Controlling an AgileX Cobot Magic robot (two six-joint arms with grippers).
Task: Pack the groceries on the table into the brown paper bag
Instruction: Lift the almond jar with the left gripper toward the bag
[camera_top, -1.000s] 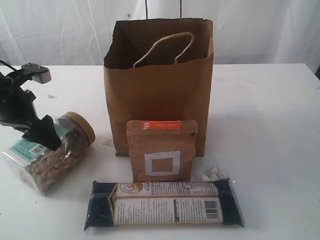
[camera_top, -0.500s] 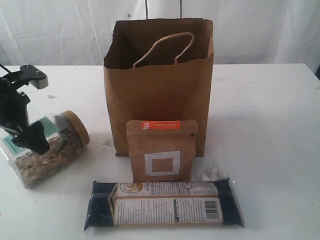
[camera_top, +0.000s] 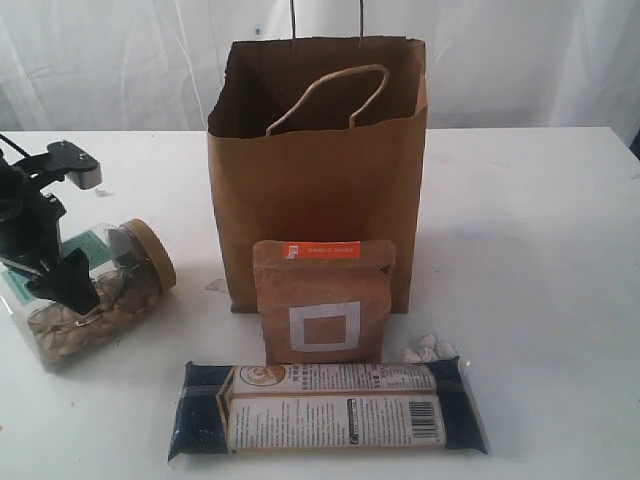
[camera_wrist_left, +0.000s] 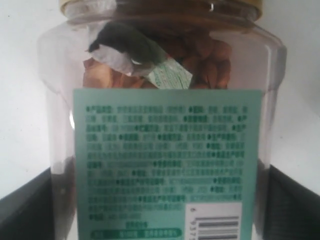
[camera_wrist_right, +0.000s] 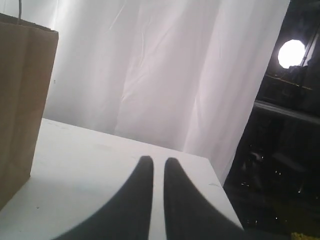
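Though illegible, teal label (camera_wrist_left: 167, 165) on jar (camera_wrist_left: 215, 60)

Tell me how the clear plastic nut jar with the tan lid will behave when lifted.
Probably rigid: the clear plastic nut jar holds its squared shape. Likely hefty, holding many nuts. Lying on its side on flattish walls, it should hardly roll. Smooth plastic may slip.

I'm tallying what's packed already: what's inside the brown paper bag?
Through the paper bag's open top only its inner back wall and one handle show. The front wall hides everything lower down.
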